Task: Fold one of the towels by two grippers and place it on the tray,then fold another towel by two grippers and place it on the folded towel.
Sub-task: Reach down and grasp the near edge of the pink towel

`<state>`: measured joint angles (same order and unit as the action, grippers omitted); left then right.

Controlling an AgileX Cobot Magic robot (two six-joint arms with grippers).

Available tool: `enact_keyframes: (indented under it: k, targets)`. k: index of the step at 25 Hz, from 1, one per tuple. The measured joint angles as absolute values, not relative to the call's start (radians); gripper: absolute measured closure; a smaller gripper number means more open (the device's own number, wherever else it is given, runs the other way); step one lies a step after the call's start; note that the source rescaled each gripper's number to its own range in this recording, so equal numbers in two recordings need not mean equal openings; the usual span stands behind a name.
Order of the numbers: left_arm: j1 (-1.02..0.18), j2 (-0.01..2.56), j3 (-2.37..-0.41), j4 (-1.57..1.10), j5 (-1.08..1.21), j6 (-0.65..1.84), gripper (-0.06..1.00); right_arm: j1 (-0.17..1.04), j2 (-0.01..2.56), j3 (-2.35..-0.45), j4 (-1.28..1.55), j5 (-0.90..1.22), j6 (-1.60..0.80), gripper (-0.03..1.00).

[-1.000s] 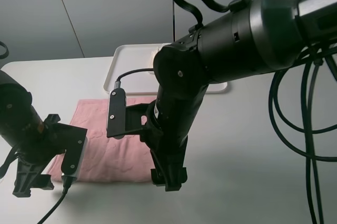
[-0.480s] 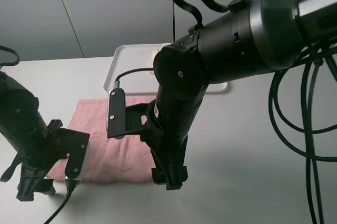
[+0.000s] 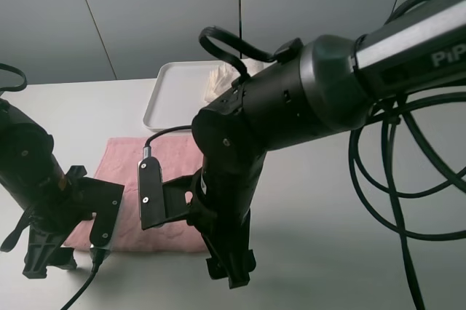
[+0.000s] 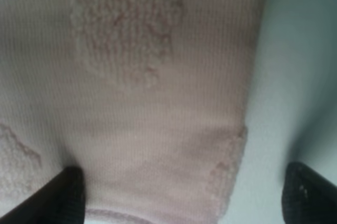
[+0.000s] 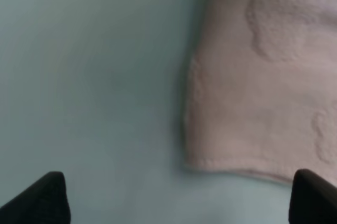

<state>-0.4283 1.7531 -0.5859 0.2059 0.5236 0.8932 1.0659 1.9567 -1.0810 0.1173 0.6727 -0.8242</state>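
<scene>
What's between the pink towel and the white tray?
Just bare table in the high view, between pink towel and tray; the right arm hides the rest.

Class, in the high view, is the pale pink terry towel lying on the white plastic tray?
No, the pale pink terry towel lies on the table, apart from the white plastic tray.

Exterior high view: set above and in front, looking down across the white tabletop (image 3: 342, 237) toward the grey wall panels (image 3: 160, 12), with both dark arms close to the lens. Left and right wrist views: each looks steeply down from very near, past black fingertips (image 4: 68, 195) (image 5: 45, 197) at the frame edge. All three views share the pale pink terry towel (image 3: 124, 161) (image 4: 158, 103) (image 5: 263, 77); each wrist view shows one corner of it.
</scene>
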Motion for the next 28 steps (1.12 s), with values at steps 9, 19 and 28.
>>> enact_keyframes:
  k: [9,19,28]
  targets:
    - [-0.428,1.753,-0.586,0.206,0.524,0.893,-0.03,1.084,2.009,-1.115,0.106,0.634,-0.786,0.1]
    - [-0.428,1.753,-0.586,0.206,0.524,0.893,-0.03,1.084,2.085,-1.151,0.008,0.634,-0.677,0.2]
    - [-0.428,1.753,-0.586,0.206,0.522,0.893,-0.03,1.085,2.089,-1.153,-0.04,0.636,-0.61,0.49]
